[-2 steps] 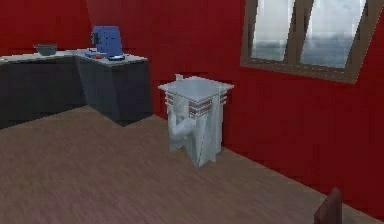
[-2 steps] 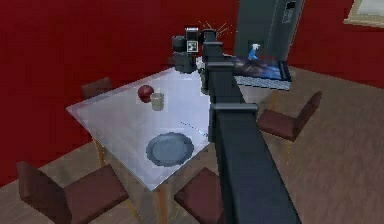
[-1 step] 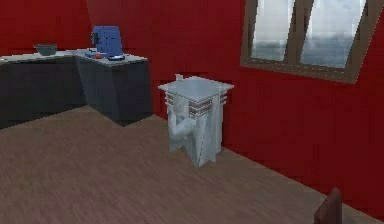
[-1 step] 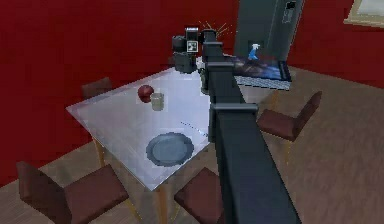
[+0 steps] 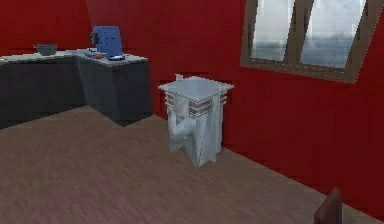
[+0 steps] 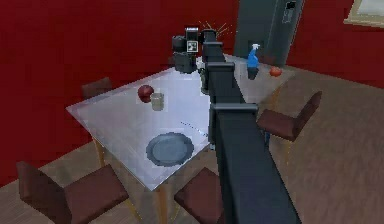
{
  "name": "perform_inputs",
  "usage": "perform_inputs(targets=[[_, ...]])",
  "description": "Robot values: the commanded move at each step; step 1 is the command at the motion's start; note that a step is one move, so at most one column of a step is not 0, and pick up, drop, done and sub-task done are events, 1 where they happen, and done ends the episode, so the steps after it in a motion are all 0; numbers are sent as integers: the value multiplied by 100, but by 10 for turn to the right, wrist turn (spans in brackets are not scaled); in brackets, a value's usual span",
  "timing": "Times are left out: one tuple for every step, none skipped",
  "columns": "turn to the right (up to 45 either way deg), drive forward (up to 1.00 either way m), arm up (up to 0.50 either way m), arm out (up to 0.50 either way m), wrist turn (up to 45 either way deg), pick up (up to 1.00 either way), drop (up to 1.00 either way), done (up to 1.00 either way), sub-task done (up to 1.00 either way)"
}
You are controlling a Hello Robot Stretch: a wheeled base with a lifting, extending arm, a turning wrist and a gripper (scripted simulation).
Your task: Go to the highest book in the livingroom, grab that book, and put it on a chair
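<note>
Arm side view: chairs (image 6: 55, 195), perhaps-glass table (image 6: 115, 125), red walls (image 6: 60, 40).

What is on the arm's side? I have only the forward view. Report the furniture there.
Observer: A white table stands there, with dark red chairs around it.
Operator: List what's on it.
Observer: A red round fruit next to a small cup, a grey plate and a blue spray bottle.
Operator: Report the gripper.
Observer: The gripper shows at the table's far end, and I cannot tell whether it holds anything.
</note>
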Motion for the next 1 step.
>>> perform_inputs(targets=[[0, 0, 0, -10, 0, 0, 0, 0, 0]])
